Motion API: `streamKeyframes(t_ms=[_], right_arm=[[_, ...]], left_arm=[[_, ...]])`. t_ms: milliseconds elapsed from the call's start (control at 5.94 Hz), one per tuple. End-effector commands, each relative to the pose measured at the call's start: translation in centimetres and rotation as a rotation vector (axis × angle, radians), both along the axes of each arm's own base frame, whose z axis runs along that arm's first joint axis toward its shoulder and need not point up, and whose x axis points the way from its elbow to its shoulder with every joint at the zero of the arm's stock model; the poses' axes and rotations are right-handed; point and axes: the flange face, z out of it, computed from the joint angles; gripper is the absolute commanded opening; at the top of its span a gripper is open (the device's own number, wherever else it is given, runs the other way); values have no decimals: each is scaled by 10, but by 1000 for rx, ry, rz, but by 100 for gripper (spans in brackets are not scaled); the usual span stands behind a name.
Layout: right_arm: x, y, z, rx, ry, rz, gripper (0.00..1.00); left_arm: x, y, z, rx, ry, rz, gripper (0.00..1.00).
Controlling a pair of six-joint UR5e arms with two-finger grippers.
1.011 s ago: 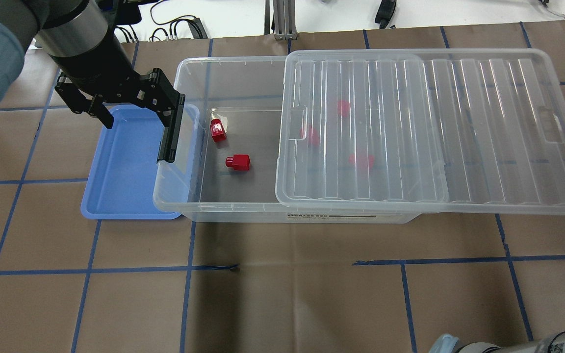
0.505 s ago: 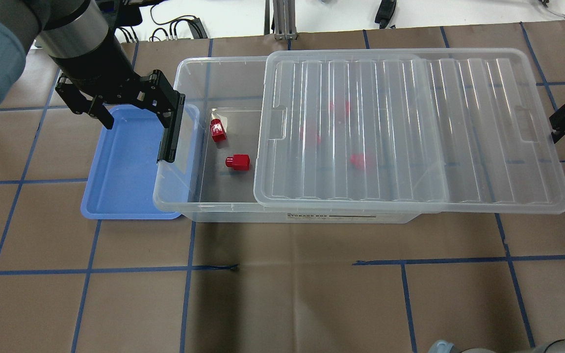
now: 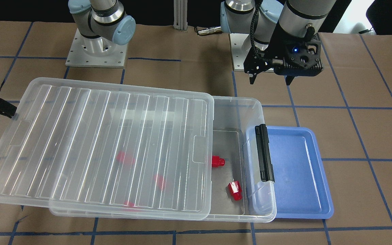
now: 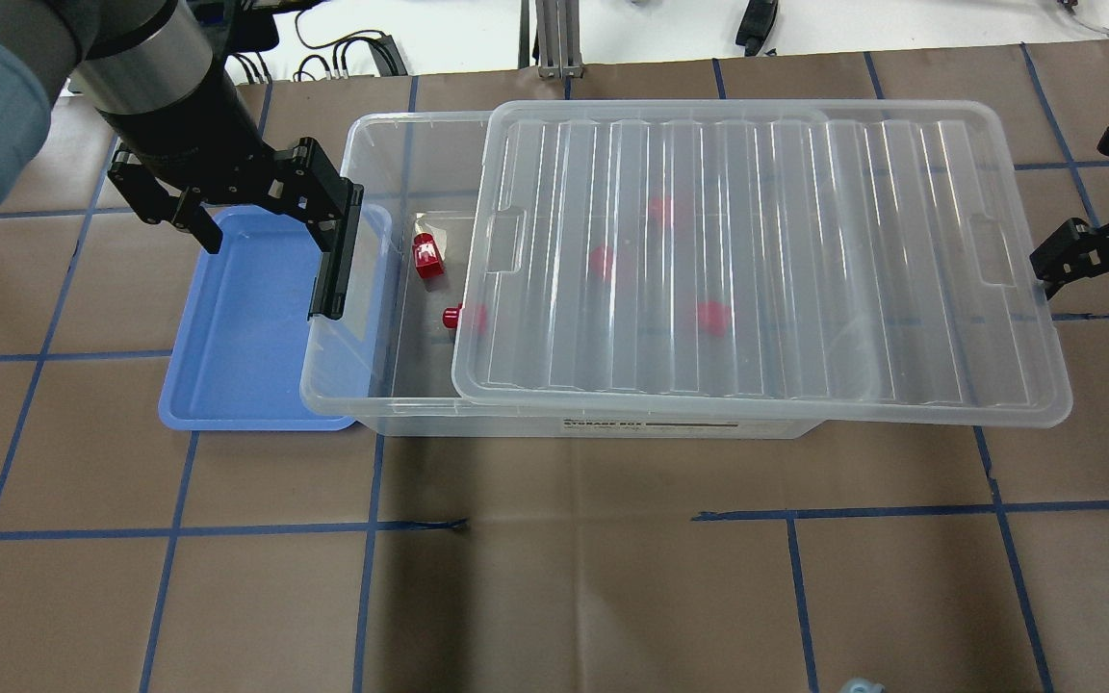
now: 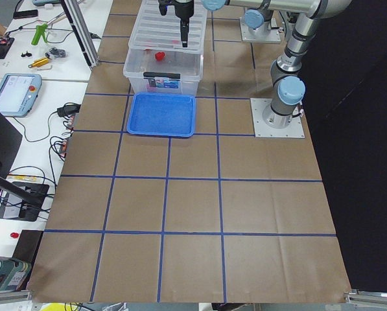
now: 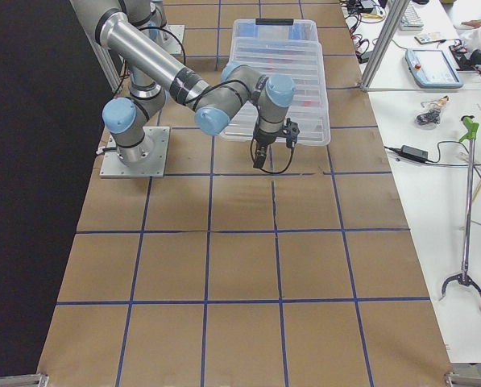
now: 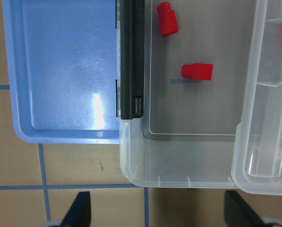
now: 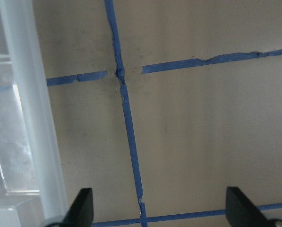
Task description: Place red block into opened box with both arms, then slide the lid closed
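Observation:
The clear box lies across the table with its black latch bar on the left end. The ribbed lid rests on it, overhanging on the right, with a strip at the left end uncovered. One red block lies in the uncovered part and another is half under the lid's edge. Several more show blurred through the lid. My left gripper hangs open above the latch end, empty. My right gripper is open, one finger beside the lid's right short edge.
A blue tray lies against the box's left end, partly under it. Cables and an aluminium post sit along the far table edge. Brown paper with a blue tape grid covers the table.
The lid has slid left over the box, and one red block is now half under its edge. My right gripper has followed it leftward. The left arm has not moved.

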Motion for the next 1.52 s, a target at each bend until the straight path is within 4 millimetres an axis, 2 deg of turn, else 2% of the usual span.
streamKeyframes(t_ms=[0, 337, 674, 1011, 1347], right_arm=[[15, -4, 2, -4, 4, 12, 100], [45, -12, 4, -13, -6, 3, 100], [57, -10, 11, -27, -6, -7, 100], [91, -15, 12, -31, -15, -9, 100], [102, -13, 18, -42, -11, -20, 100]], left_arm=[[0, 0, 0, -1, 0, 0, 98], [0, 0, 0, -1, 0, 0, 98], [0, 0, 1, -3, -2, 0, 98], [0, 0, 2, -4, -3, -2, 98], [0, 0, 1, -3, -3, -2, 98]])
